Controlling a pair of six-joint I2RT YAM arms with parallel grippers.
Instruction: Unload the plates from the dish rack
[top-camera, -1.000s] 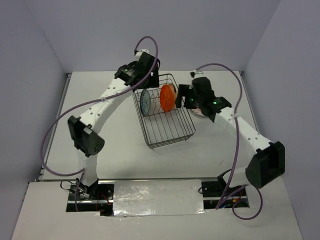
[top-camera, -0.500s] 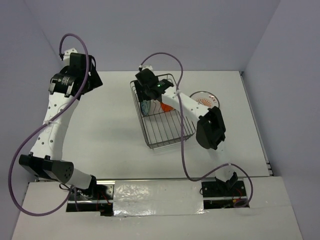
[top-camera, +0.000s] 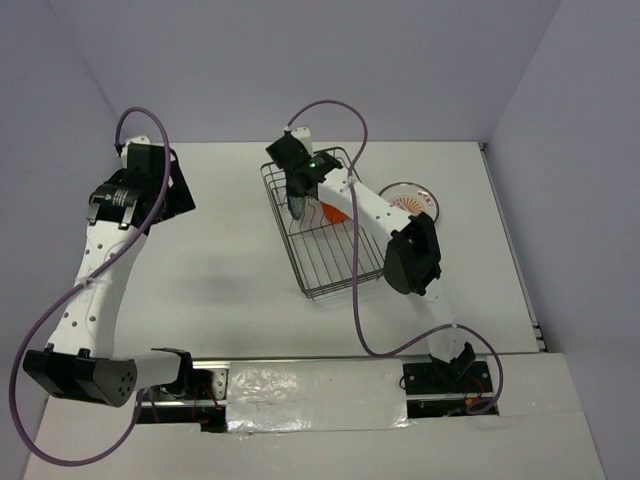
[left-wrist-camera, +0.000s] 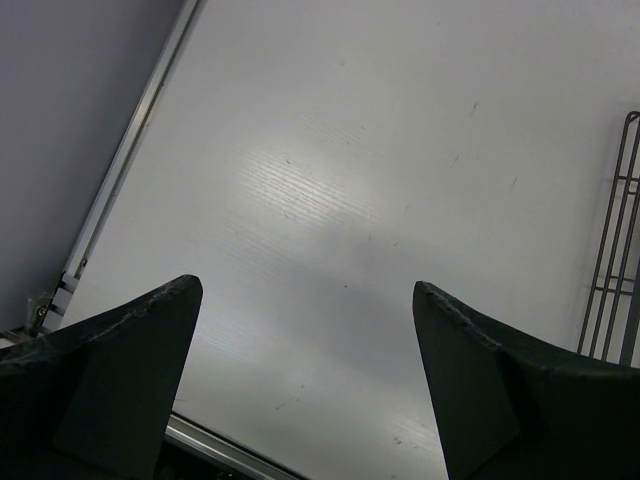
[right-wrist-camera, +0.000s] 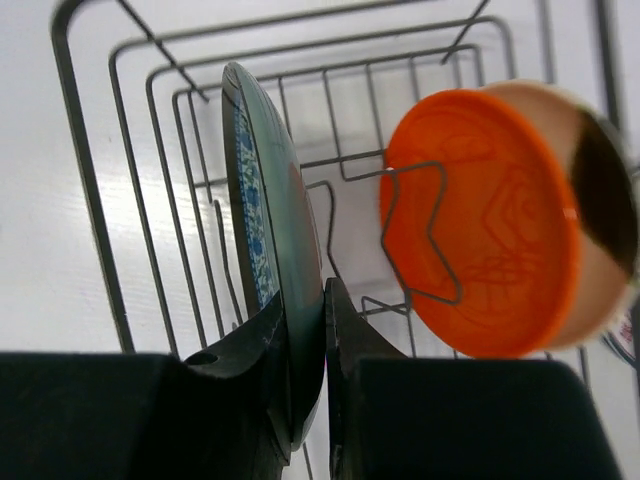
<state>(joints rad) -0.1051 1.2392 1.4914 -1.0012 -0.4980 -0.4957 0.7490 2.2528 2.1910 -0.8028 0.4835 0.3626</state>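
The dish rack (top-camera: 340, 262) is a dark wire basket at mid table. In it a teal-patterned plate (right-wrist-camera: 272, 270) stands on edge, and my right gripper (right-wrist-camera: 312, 300) is shut on its rim from above; in the top view that gripper (top-camera: 299, 203) sits over the rack's far left corner. An orange plate (right-wrist-camera: 490, 230) leans in the tines beside it, also visible from above (top-camera: 333, 212). A white plate with an orange sunburst (top-camera: 412, 199) lies flat on the table right of the rack. My left gripper (left-wrist-camera: 305, 300) hangs open over bare table at the far left.
The rack's left wall (left-wrist-camera: 612, 260) shows at the right edge of the left wrist view. A metal rail (left-wrist-camera: 120, 170) runs along the table's left edge. The right arm's purple cable (top-camera: 357, 150) loops above the rack. Walls close the table's far and side edges.
The right gripper has closed on the teal-patterned plate's rim. The left arm has swung a little further toward the near left, staying open.
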